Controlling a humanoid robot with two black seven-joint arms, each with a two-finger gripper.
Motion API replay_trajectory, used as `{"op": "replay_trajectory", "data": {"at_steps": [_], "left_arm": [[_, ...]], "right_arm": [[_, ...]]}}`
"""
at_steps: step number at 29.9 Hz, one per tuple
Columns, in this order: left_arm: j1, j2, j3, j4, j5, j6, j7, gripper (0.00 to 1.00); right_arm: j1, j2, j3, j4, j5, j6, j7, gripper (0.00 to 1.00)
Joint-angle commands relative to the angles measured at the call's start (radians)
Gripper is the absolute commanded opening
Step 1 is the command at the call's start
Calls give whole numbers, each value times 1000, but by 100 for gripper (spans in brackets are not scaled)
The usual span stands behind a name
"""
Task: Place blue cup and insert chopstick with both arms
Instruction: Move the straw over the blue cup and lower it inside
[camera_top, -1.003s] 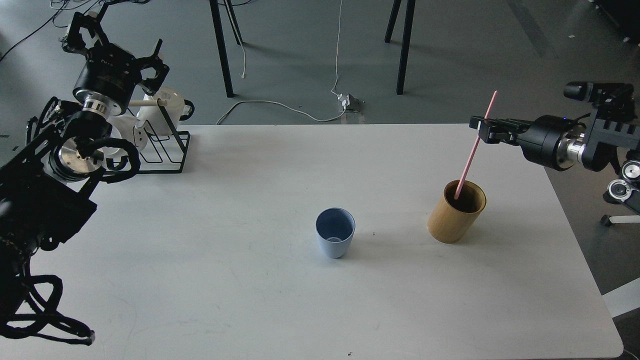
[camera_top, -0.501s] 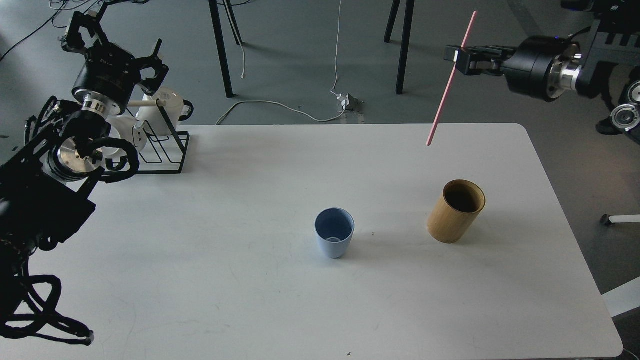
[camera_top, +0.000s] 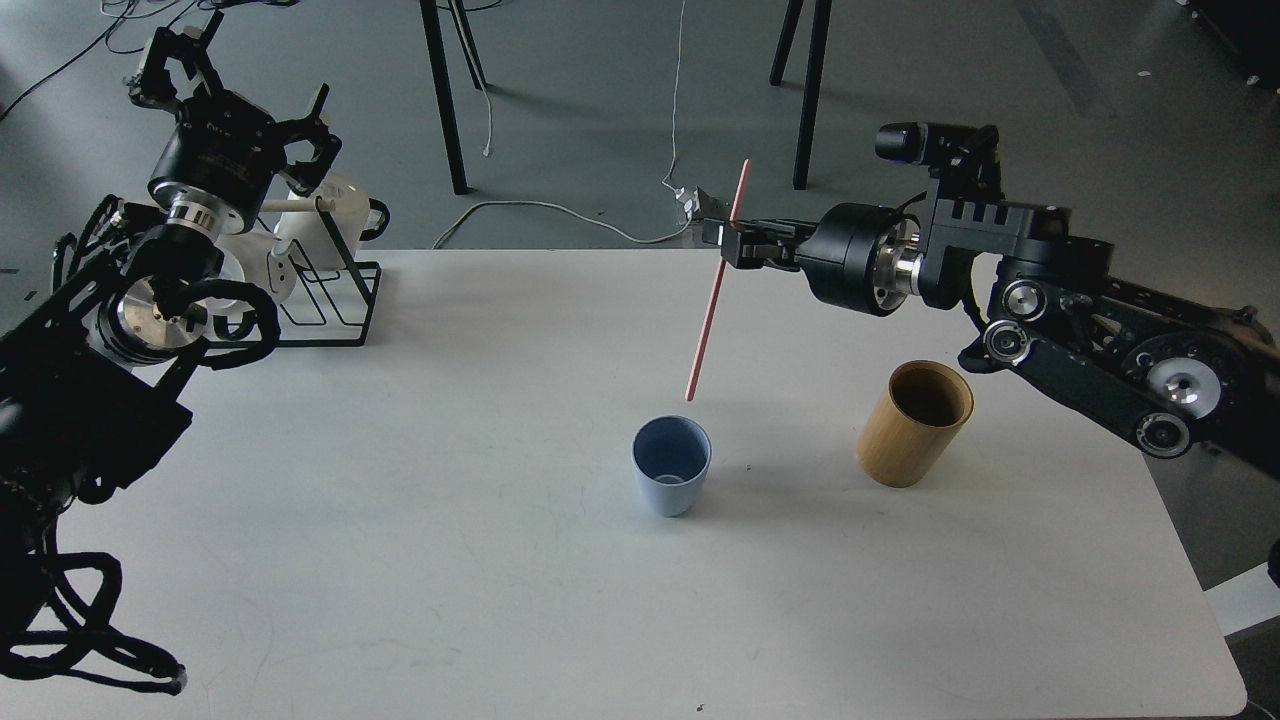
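The blue cup stands upright and empty in the middle of the white table. My right gripper is shut on the pink chopstick near its upper part. The stick hangs almost upright, and its lower tip is just above the far rim of the cup. My left gripper is open and empty, raised above the black wire rack at the far left.
A tan bamboo cylinder stands empty to the right of the cup. The wire rack holds white mugs on a pale wooden rod. Chair legs and cables lie on the floor beyond the table.
My right gripper lifted the pink chopstick out of the bamboo cylinder, then carried it left and down to just above the blue cup. The left arm barely moved.
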Motion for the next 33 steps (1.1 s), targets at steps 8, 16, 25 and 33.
{"op": "replay_trajectory", "data": {"at_steps": [8, 16, 25, 33], "left_arm": [[-14, 0, 0, 0, 0, 0, 5, 100], [-14, 0, 0, 0, 0, 0, 3, 100], [-13, 3, 0, 0, 0, 0, 3, 100], [-11, 1, 0, 0, -2, 0, 2, 100]], "right_arm": [[-11, 7, -32, 3, 1, 5, 1, 7], [-17, 63, -101, -10, -11, 5, 3, 8], [-17, 95, -110, -44, -17, 5, 1, 8], [-35, 95, -116, -46, -19, 5, 1, 25]]}}
